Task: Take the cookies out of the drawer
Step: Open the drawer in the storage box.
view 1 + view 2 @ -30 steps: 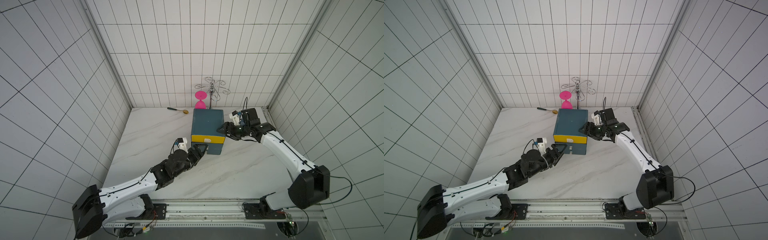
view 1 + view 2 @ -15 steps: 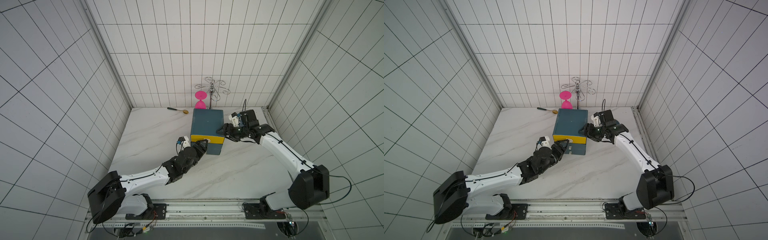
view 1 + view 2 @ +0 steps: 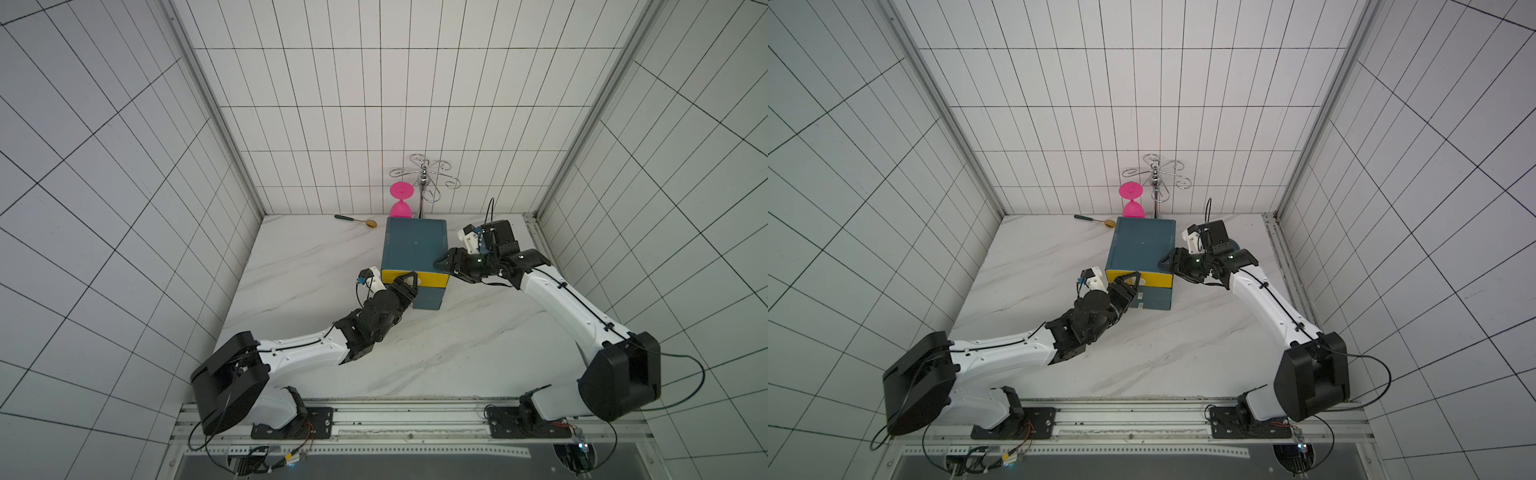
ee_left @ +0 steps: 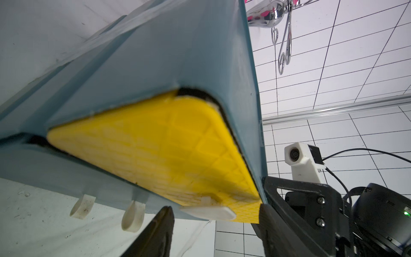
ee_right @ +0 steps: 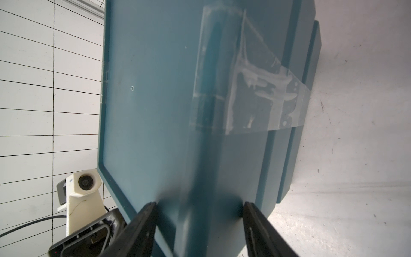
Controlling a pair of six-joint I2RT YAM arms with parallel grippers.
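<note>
1. Fingers (image 4: 159, 231) of the left gripper (image 3: 409, 277) stand partly spread, one on each side of the white handle (image 4: 209, 212) at the front of the yellow drawer (image 3: 433, 277). A gap shows on both sides of the handle, so nothing is held.
2. At the right gripper (image 3: 441, 262), the fingers (image 5: 142, 222) straddle the upper side edge of the teal cabinet (image 3: 415, 245). Their tips sit right at its walls, but I cannot tell whether they press.
3. That yellow drawer sits pushed in, its face about level with the cabinet's front, so its inside is hidden. I see none of the cookies from any side.
4. Below it is a teal drawer (image 3: 430, 297), also shut. Clear tape (image 5: 255, 100) crosses the cabinet's side wall.
5. On the marble desk (image 3: 311, 257), the cabinet stands toward the back.
6. Behind the cabinet, by the tiled wall, are a pink goblet (image 3: 401, 199) and a chrome hook stand (image 3: 424, 183).
7. On the left arm's side of the goblet lies a spoon (image 3: 357, 220), apart from the cabinet.
</note>
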